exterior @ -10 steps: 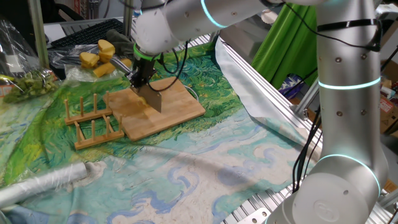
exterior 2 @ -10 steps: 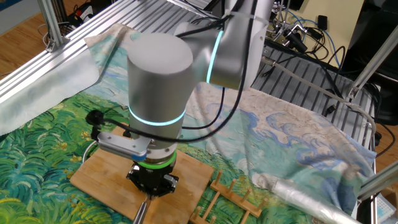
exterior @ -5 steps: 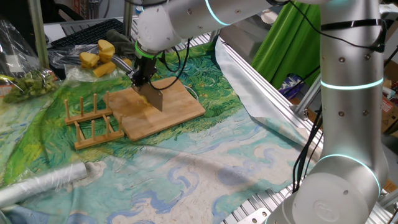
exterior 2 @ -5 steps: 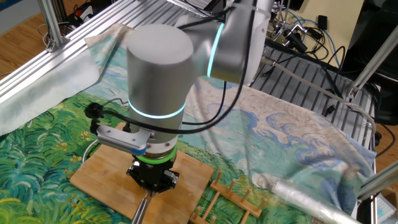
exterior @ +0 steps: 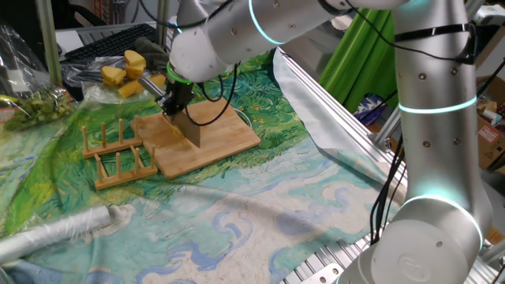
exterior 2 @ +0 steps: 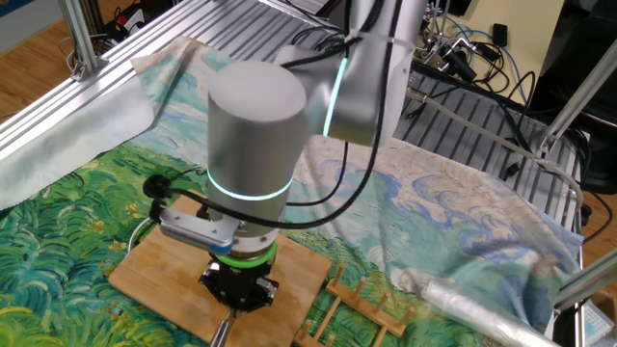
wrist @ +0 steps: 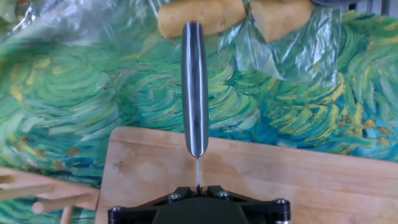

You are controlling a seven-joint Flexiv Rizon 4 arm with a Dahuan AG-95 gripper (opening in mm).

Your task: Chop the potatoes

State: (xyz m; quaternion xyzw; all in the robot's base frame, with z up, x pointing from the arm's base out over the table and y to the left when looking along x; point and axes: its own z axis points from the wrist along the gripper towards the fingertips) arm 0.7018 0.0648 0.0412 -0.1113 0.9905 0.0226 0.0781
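My gripper [exterior: 173,105] hangs over the left part of the wooden board [exterior: 229,130] and is shut on a knife [exterior: 192,132]. The blade points down at the board. In the hand view the knife [wrist: 194,87] runs straight away from the gripper [wrist: 198,185], its far end past the board's edge [wrist: 280,180] and over the cloth. The other fixed view shows the gripper [exterior 2: 236,289] low above the board [exterior 2: 154,280]. No potatoes show on the board; the hand and blade hide part of it.
Bigger deep-yellow chunks [exterior: 126,71] lie on clear plastic behind the board, and in the hand view they [wrist: 193,15] lie by the end of the knife's handle. A wooden rack [exterior: 118,154] stands left of the board. A foil roll [exterior: 55,233] lies at the front left. A bag of greens [exterior: 31,106] sits at far left.
The hand has turned a little and shifted slightly with the knife, so the blade now shows narrower in the one fixed view. The grip is the same.
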